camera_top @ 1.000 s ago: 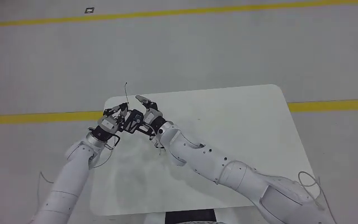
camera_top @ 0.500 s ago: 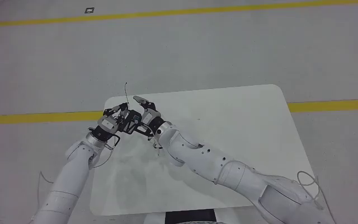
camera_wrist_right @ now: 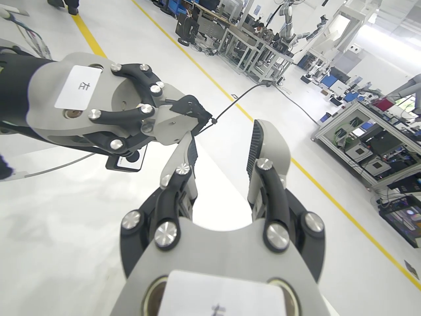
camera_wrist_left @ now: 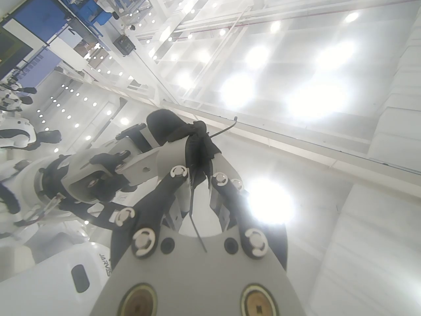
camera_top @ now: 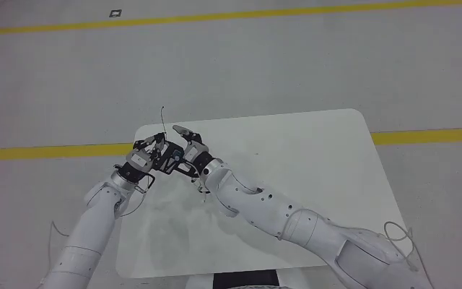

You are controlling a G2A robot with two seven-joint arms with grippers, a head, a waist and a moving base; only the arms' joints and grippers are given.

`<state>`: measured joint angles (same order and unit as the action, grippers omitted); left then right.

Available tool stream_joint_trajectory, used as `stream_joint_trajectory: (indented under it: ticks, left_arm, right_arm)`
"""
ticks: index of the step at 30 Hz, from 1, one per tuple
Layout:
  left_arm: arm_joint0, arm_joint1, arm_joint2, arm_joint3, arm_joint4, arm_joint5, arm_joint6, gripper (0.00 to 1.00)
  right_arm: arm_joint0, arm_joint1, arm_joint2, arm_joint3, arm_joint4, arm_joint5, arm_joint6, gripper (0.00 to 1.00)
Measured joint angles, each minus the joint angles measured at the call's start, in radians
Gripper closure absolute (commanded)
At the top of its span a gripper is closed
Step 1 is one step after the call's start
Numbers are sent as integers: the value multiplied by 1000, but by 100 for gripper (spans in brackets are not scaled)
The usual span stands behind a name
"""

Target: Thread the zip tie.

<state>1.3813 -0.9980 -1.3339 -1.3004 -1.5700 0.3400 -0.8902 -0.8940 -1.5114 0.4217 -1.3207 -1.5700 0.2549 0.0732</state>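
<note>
L pincer (camera_wrist_right: pixel 201 118) clamped on zip tie (camera_wrist_right: pixel 230 106), held over table's (camera_top: pixel 310 166) far-left corner, tail end free. R pincer (camera_wrist_right: pixel 225 143) fingers apart, just beside L pincer, not gripping.

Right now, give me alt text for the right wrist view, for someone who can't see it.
The left end effector is shut on a black zip tie whose free end sticks out beyond its grip. The right end effector sits close beside it, open and empty.
</note>
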Motion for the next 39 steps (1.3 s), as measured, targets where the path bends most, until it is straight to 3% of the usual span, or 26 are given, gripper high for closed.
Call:
stream_joint_trajectory:
  ticks: [25, 39]
  left_arm:
    - [0, 0, 0, 0, 0, 0, 0, 100]
    - [0, 0, 0, 0, 0, 0, 0, 100]
  right_arm:
    - [-2, -7, -6, -8, 0, 9, 27, 72]
    - [2, -22, 0, 10, 0, 9, 47, 93]
